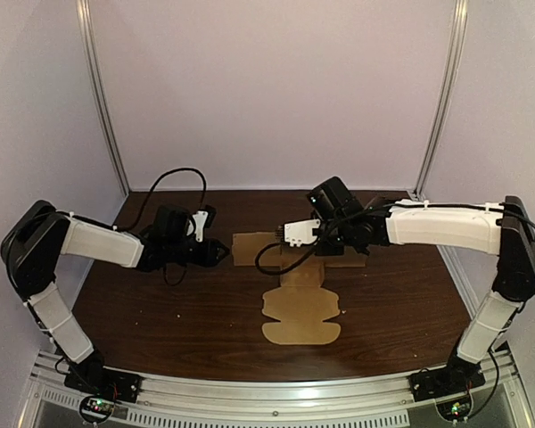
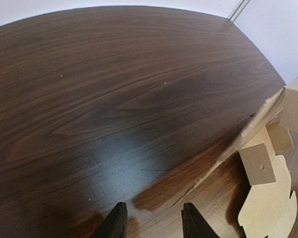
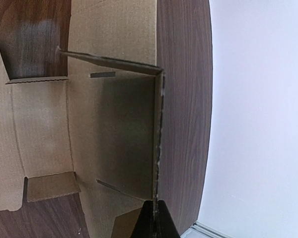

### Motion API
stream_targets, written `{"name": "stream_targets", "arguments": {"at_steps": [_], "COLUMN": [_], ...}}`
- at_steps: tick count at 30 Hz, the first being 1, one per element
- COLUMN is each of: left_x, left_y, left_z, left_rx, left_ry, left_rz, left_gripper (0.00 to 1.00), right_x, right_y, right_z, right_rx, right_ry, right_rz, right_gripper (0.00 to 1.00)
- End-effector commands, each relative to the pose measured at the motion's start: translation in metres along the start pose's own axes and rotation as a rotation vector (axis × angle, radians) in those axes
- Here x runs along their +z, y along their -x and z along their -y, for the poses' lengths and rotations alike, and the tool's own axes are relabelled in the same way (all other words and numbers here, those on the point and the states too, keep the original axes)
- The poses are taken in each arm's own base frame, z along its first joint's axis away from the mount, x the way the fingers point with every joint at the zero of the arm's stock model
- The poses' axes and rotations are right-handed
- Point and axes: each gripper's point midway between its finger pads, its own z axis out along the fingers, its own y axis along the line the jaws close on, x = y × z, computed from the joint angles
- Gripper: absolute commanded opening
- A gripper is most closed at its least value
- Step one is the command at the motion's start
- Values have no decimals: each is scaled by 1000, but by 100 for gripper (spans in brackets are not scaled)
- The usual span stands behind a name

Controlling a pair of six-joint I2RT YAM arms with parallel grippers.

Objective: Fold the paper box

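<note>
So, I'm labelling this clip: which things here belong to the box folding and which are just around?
Job: paper box; right pincer, gripping its raised wall; left pincer, open.
Just around: table; pale specks on it.

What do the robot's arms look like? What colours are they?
Both are chunky white tubes with black joints: the left arm and the right arm. Each ends in two black fingers: the left gripper, the right gripper. Thin black cables loop off them. Tiny lights glow at their black bases.
</note>
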Motion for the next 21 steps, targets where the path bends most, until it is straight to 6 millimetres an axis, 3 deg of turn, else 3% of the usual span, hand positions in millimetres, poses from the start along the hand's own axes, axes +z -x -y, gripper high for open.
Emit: {"name": "stream_targets", "arguments": {"at_steps": [1, 4, 8, 21], "left_x": [10, 20, 26, 20], "left_y": [7, 3, -2, -42], "left_z": [-21, -10, 20, 76], "left_rx": [-15, 25, 73, 158], "left_ry": [99, 27, -160, -444], "left_rz": [9, -31, -48, -163], "left_gripper": [40, 40, 41, 41], "right_x": [-7, -7, -1, 2], "right_y": [10, 16, 19, 29], "right_z": [16, 16, 10, -31], "right_rx": [-54, -52, -64, -81], "right_ry": [-179, -241, -325, -382], "right_rz": [1, 28, 73, 140], "right_gripper": [0, 0, 0, 0]}}
